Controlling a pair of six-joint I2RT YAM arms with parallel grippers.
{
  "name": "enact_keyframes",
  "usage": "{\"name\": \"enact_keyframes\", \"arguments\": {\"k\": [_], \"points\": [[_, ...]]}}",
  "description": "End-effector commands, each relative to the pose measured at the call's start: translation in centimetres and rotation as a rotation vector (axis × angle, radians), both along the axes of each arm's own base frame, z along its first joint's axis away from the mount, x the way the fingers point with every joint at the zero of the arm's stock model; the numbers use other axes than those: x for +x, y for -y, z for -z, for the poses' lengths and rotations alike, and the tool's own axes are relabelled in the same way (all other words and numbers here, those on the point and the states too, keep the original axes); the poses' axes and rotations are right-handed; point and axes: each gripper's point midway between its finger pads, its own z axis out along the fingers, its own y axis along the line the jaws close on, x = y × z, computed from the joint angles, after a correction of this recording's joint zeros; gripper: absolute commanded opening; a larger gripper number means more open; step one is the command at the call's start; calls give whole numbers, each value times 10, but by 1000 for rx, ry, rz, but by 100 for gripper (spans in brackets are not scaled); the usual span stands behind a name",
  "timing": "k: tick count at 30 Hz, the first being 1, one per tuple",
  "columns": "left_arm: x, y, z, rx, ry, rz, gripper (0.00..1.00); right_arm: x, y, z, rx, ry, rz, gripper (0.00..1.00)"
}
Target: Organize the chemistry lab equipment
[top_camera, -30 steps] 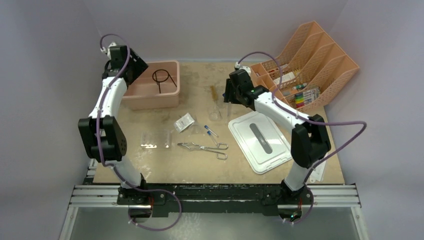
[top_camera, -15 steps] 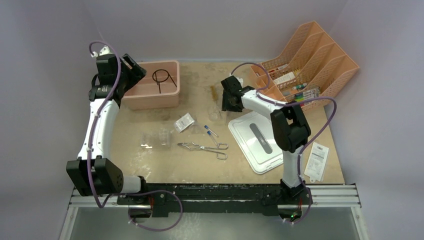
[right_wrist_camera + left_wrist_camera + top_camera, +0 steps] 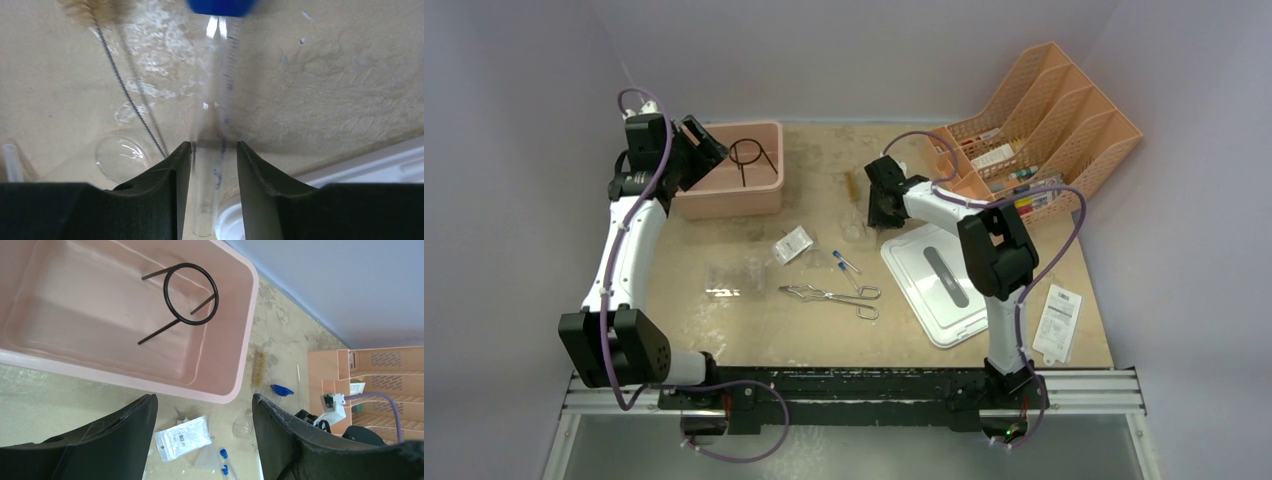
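Observation:
The black wire ring stand [image 3: 746, 158] [image 3: 189, 295] lies in the pink bin [image 3: 724, 200]. My left gripper [image 3: 699, 150] [image 3: 203, 405] is open and empty above the bin's left end. My right gripper [image 3: 879, 210] [image 3: 214, 150] is open, its jaws either side of a clear graduated tube [image 3: 222, 85] with a blue base, beside the thin brush [image 3: 851, 185] [image 3: 125, 95] and the glass flask [image 3: 856, 228] [image 3: 120, 159]. The small bag [image 3: 793, 244] [image 3: 182, 436], blue-capped vials [image 3: 846, 262], tube rack [image 3: 734, 278] and tongs [image 3: 832, 296] lie mid-table.
A white lid [image 3: 944, 282] lies right of centre, under the right arm. An orange file sorter [image 3: 1034, 130] with pens stands at the back right. A white paper slip [image 3: 1057, 322] lies near the right front edge.
The left arm swung its elbow out to the left, with its gripper still by the bin. The right arm folded inward and its gripper came down over the graduated tube.

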Motion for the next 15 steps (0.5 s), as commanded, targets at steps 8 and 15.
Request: {"name": "enact_keyframes", "arguments": {"k": [8,15], "points": [[12,32,-15,-63,55,87,69,17,8,-3,-24,68,7,19],[16,51,-28,-158,108,144,76,44,16,-99,108,285,-47,16]]}}
